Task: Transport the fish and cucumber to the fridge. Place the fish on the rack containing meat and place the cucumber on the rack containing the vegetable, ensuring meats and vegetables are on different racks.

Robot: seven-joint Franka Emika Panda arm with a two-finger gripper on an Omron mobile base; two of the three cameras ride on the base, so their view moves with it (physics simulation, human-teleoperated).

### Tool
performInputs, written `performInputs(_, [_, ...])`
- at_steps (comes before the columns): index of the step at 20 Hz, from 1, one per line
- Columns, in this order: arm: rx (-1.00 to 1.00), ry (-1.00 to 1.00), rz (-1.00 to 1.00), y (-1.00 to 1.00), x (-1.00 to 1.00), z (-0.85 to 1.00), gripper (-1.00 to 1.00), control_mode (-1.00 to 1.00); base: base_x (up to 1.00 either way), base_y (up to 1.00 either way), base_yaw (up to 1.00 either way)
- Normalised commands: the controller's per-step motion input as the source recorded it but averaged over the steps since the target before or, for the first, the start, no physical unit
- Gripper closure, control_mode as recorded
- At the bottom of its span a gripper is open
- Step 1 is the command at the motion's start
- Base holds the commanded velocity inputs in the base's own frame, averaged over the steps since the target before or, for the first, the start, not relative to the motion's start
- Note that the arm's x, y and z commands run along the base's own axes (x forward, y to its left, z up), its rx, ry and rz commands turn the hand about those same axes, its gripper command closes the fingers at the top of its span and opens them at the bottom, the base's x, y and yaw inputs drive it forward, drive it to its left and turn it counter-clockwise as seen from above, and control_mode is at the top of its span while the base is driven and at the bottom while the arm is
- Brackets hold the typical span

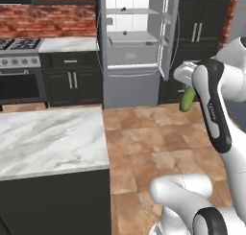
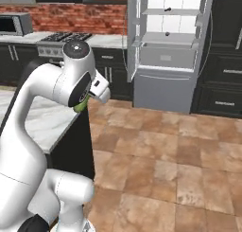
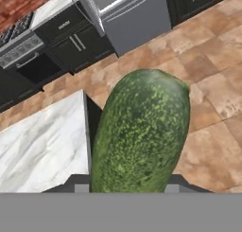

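While the base stands on the tiled floor point(image 2: 160, 150) short of the open fridge point(image 1: 132, 47), I read the tool point(image 3: 126, 186) as clamped on the cucumber point(image 3: 142, 136), which juts forward from between the tips in the hand view and hangs below the wrist in the left base view, beside the marble table point(image 1: 48, 138). I judge the cucumber light, rigid and round, with a smooth skin that may roll or slip between flat pads; a hold across its middle, not near one end as appears here, suits it best. Two small dark items sit in the fridge, one on the upper rack point(image 1: 132, 11) and one on the lower rack point(image 1: 132, 37); I cannot tell them apart at this range.
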Motion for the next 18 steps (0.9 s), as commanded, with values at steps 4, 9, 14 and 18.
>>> performInputs(4, [0.0,0.0,0.0,0.0,0.0,0.0,1.0,1.0,0.94,-1.0,0.1])
performInputs(9, [0.0,0.0,0.0,0.0,0.0,0.0,1.0,1.0,1.0,-0.97,0.13])
performInputs(14, [0.0,0.0,0.0,0.0,0.0,0.0,1.0,1.0,1.0,-0.36,0.1])
performInputs(18, [0.0,0.0,0.0,0.0,0.0,0.0,1.0,1.0,1.0,0.15,-0.01])
